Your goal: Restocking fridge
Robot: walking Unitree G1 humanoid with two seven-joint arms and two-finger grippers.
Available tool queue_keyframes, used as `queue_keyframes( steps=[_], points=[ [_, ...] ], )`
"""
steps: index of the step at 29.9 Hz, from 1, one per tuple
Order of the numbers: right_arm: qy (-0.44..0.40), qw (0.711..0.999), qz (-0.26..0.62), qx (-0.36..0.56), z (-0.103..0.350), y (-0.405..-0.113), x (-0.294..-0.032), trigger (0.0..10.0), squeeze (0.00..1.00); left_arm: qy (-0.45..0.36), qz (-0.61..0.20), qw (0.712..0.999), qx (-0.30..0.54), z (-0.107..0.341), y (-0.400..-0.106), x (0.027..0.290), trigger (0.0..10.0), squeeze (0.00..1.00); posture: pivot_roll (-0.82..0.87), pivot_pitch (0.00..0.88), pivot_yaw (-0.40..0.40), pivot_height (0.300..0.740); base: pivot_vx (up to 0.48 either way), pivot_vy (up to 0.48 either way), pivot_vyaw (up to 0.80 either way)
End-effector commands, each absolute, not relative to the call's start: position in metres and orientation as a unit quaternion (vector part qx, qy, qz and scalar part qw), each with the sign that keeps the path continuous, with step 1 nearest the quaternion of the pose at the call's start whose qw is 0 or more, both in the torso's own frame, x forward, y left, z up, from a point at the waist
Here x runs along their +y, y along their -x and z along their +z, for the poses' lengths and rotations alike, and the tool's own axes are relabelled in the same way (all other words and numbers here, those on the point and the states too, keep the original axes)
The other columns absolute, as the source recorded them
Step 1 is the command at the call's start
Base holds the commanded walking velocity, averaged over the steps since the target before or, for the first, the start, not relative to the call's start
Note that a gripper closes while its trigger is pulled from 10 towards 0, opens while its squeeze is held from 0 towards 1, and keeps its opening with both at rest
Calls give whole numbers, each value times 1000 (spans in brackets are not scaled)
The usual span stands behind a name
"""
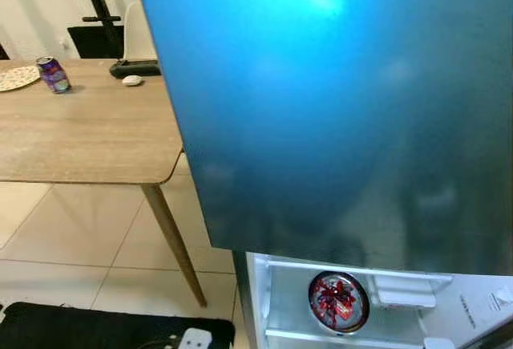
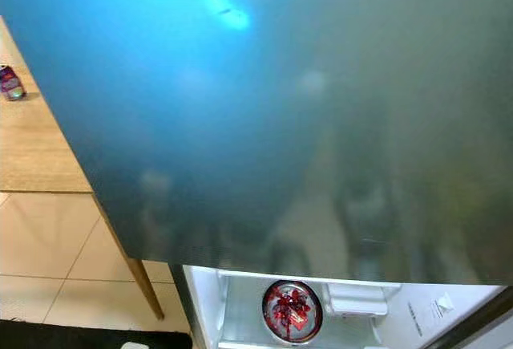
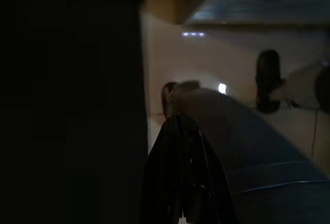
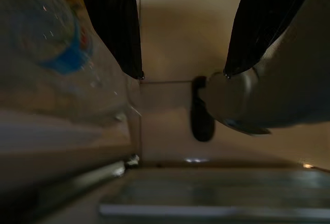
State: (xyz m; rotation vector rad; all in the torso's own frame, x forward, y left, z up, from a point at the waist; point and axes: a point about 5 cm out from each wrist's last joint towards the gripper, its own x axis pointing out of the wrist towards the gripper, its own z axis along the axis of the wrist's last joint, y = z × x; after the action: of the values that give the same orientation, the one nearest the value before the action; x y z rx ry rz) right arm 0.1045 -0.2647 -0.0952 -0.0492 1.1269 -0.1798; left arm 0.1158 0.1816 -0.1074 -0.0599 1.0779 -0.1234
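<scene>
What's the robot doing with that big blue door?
The robot stands at the fridge, whose blue door fills most of its head view. Below the door, a round bowl with something red in it sits on a white shelf. A can waits on the wooden table to the left. The right gripper hangs open, holding nothing, and the left gripper hangs in the dark.
</scene>
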Motion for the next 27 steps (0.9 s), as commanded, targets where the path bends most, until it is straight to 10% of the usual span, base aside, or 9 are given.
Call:
queue_keyframes(
  steps=[1,27],
  points=[
    [15,837,-96,538,-97,-101,-264,10000,0,24,-40,850,524,-108,-110,192,10000,0,-65,0,-1,740,0,0,0],
    [21,856,-118,503,-93,-115,-261,10000,0,64,2,855,515,-103,-129,195,10000,0,-90,0,8,740,0,0,0]
  ],
)
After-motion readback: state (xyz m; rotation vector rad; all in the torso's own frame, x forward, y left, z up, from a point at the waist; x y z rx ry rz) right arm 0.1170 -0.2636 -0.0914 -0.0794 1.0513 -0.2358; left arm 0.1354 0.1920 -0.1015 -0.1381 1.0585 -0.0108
